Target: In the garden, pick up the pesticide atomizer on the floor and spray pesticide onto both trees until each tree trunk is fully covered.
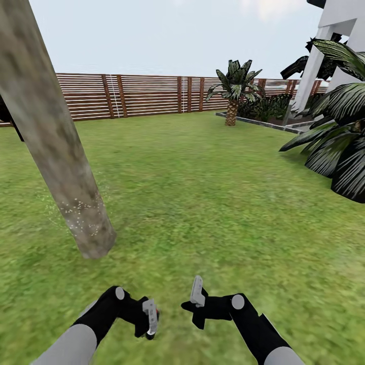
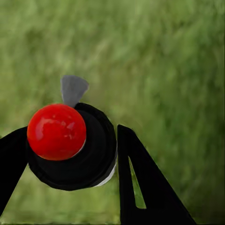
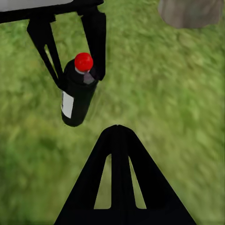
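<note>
Atomizer [image 3: 77, 91] sat clamped between the fingers of my left gripper [image 1: 150, 317], low over the grass [image 1: 203, 203]. My right gripper [image 1: 196, 296] held nothing, its fingers closed together. Further ahead on the left, the trunk [image 1: 56, 152] carried white specks [image 1: 81, 213] only near its base, so spraying seemed unfinished. Next I judged I must aim higher.

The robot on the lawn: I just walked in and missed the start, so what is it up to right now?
It stands on the grass near a tree trunk. Its left gripper is shut on the pesticide atomizer, a small black bottle with a red tip. The right gripper holds nothing, fingers together. Fine white specks of pesticide dot only the trunk's lower part, so the coating looks unfinished.
</note>
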{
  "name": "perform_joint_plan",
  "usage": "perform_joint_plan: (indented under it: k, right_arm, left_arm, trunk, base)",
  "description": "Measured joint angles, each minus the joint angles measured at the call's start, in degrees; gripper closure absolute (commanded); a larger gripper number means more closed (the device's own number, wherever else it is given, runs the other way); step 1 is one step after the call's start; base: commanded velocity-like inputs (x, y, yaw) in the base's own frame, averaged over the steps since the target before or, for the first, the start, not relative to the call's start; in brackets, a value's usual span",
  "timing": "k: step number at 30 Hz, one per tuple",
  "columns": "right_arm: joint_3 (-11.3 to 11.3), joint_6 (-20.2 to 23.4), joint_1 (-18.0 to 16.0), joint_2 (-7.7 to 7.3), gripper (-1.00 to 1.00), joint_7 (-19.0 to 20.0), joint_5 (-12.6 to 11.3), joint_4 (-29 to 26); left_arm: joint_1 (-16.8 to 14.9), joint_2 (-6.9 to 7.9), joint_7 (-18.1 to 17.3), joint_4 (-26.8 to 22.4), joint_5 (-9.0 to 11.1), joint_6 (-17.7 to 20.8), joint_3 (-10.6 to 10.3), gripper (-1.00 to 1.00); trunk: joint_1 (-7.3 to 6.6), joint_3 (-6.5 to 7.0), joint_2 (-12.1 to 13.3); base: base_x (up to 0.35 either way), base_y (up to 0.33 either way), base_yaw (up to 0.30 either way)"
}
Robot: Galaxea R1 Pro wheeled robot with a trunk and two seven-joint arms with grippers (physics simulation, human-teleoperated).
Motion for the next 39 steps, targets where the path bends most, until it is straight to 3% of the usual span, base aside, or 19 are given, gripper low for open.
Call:
perform_joint_plan:
  k: [2,4,5,9,13,16,17,19,20,22,23,26,27,28,29,31,35,39]
  right_arm:
    - [0.08,0.00,0.00,0.00,1.00,0.00,0.00,0.01]
    - [0.09,0.00,0.00,-0.05,1.00,0.00,0.02,0.08]
    - [0.06,0.00,0.00,-0.13,-1.00,0.00,0.04,0.13]
    - [-0.04,-0.04,0.08,-0.46,-1.00,-0.07,0.02,1.50]
    - [-0.33,-0.11,0.09,-0.90,-1.00,-1.12,0.01,2.74]
    - [-0.49,-0.26,0.22,-2.77,-1.00,-8.65,-0.27,5.11]
    - [-0.53,-0.30,0.24,-3.10,-1.00,-12.93,-0.42,7.50]
    - [-0.57,-1.62,0.33,-3.54,-1.00,-30.29,-1.68,17.16]
    - [-0.55,-3.29,0.34,-3.59,-1.00,-36.59,-2.53,20.81]
    - [-0.68,-13.66,0.37,-3.59,-1.00,-51.99,-4.26,30.68]
    - [-1.06,-19.50,0.40,-3.58,-1.00,-56.99,-4.86,35.01]
    - [-1.28,-30.17,2.03,-3.90,-1.00,-68.04,-5.41,40.61]
    - [-1.55,-32.37,3.07,-4.10,-1.00,-70.57,-5.49,41.02]
    - [-2.54,-36.58,4.90,-4.40,-1.00,-74.90,-5.59,41.48]
    - [-3.03,-39.22,6.26,-4.42,-1.00,-77.20,-5.55,41.69]
    - [-3.13,-40.11,6.74,-4.19,-1.00,-78.03,-5.53,41.72]
    - [-3.16,-40.46,7.07,-2.08,-1.00,-78.44,-5.40,41.86]
    - [-3.34,-40.36,7.46,-2.22,-1.00,-78.36,-5.42,41.89]
  left_arm:
    - [0.24,3.57,0.02,0.04,0.10,-0.03,0.03,1.00]
    - [0.32,5.51,0.01,0.05,0.45,-0.09,0.08,1.00]
    - [0.41,6.40,0.03,0.05,0.43,-0.10,0.10,1.00]
    - [0.64,10.61,0.11,0.10,0.92,-0.06,0.45,1.00]
    - [0.73,13.20,0.73,0.27,2.19,0.08,1.40,1.00]
    - [1.30,13.56,4.78,2.12,6.70,0.05,6.27,1.00]
    - [1.72,13.57,7.21,2.95,8.69,0.01,8.22,1.00]
    - [3.26,13.48,15.53,6.14,15.11,-1.04,13.56,1.00]
    - [3.91,13.41,18.48,7.50,17.43,-2.48,15.09,1.00]
    - [6.52,13.25,28.54,11.86,23.69,-9.29,18.28,1.00]
    - [8.05,13.22,33.83,13.68,26.86,-12.62,19.37,1.00]
    - [12.42,13.05,45.12,16.86,34.87,-20.38,20.58,1.00]
    - [13.26,13.03,47.16,17.16,36.59,-21.85,20.63,1.00]
    - [14.67,13.10,49.95,17.64,39.62,-23.38,20.97,1.00]
    - [15.68,13.02,51.37,18.41,41.96,-24.13,20.78,1.00]
    - [16.01,12.90,51.88,20.16,43.86,-24.37,20.66,1.00]
    - [16.21,13.16,51.95,23.45,49.30,-24.67,20.81,1.00]
    - [16.38,12.88,51.91,23.73,49.39,-24.69,20.56,1.00]
  trunk:
    - [0.00,0.00,0.00]
    - [0.00,0.00,0.00]
    - [0.00,0.00,0.00]
    - [0.00,0.00,0.00]
    - [0.00,0.00,0.00]
    - [0.00,0.00,0.00]
    - [0.00,-0.01,0.00]
    - [0.01,-0.02,0.00]
    - [0.00,-0.01,0.00]
    - [0.00,-0.02,0.00]
    - [0.00,-0.02,0.00]
    - [0.00,-0.02,0.00]
    - [0.00,-0.01,0.00]
    - [0.00,-0.02,0.00]
    - [0.00,-0.02,0.00]
    - [0.00,-0.01,0.00]
    - [0.00,0.00,0.00]
    - [0.00,0.00,0.00]
  base:
    - [0.000,0.000,0.000]
    - [0.000,0.000,0.000]
    - [0.000,0.000,0.000]
    - [0.000,0.000,0.000]
    - [0.000,0.000,0.000]
    - [0.000,0.000,0.000]
    - [0.000,0.000,0.000]
    - [0.000,0.000,0.000]
    - [0.000,0.000,0.000]
    - [0.000,0.000,0.000]
    - [0.000,0.000,0.000]
    - [0.000,0.000,0.000]
    - [0.000,0.000,0.000]
    - [0.000,0.000,0.000]
    - [0.000,0.000,0.000]
    - [0.000,0.000,0.000]
    - [0.000,0.000,0.000]
    - [-0.018,0.000,0.000]
